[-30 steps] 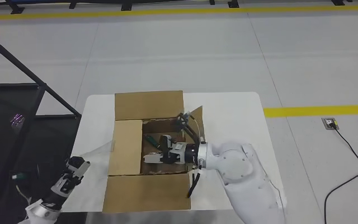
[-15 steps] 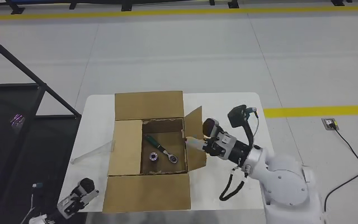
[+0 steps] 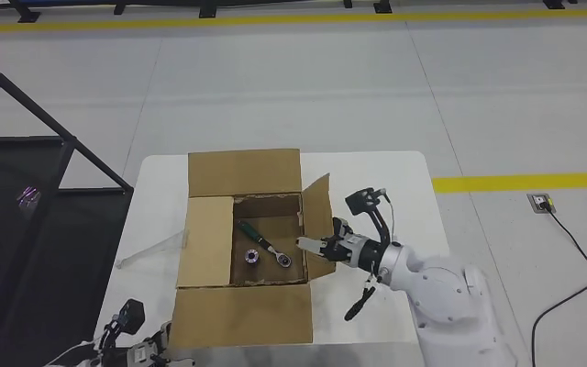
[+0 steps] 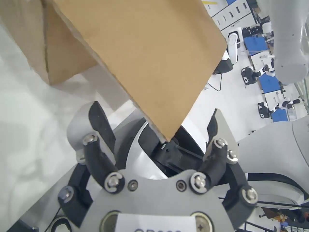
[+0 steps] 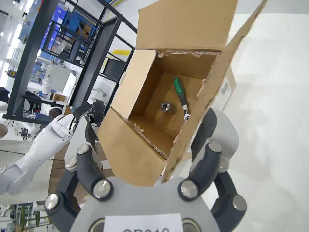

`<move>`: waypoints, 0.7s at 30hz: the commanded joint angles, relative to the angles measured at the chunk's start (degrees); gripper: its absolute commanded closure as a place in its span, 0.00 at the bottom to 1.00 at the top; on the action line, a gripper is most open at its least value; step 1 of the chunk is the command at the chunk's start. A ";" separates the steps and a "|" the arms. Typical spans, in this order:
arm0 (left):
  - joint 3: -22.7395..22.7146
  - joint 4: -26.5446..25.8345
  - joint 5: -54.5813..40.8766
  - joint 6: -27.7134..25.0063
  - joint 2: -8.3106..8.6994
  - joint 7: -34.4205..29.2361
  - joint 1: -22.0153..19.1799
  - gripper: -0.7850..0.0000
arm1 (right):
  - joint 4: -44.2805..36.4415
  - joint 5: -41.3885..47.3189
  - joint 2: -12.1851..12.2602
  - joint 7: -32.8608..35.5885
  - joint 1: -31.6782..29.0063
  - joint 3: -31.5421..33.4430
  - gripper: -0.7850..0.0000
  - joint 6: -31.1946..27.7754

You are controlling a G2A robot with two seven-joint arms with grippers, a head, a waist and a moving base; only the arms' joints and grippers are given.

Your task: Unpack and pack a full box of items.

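Box (image 3: 245,172) is set open mid-table (image 3: 394,174). Green-handled ratchet (image 3: 261,242) and socket (image 3: 250,258) are seen lying on its floor. Right gripper (image 3: 310,244) is spread wide astride the right flap (image 3: 318,197), nothing gripped. Left gripper (image 4: 155,112) is likewise spread, empty, by a flap corner.

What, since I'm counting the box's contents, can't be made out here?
- Ratchet head, right wrist view: partly covered by the box's side flap.
- Box floor behind that flap, right wrist view: hidden by it.
- Box interior, left wrist view: blocked by an outspread flap.
- Socket, top view: too small for detail.
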 commanded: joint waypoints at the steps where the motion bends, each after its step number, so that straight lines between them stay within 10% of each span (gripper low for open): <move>1: 0.54 -0.74 -1.72 0.03 0.83 -0.03 0.69 0.00 | 0.91 2.43 0.09 0.09 1.02 -0.66 0.00 -1.94; 21: 2.02 -2.86 -18.53 0.03 6.81 -0.02 4.13 0.00 | 33.36 9.40 -2.71 -11.12 19.23 -19.10 0.00 -2.63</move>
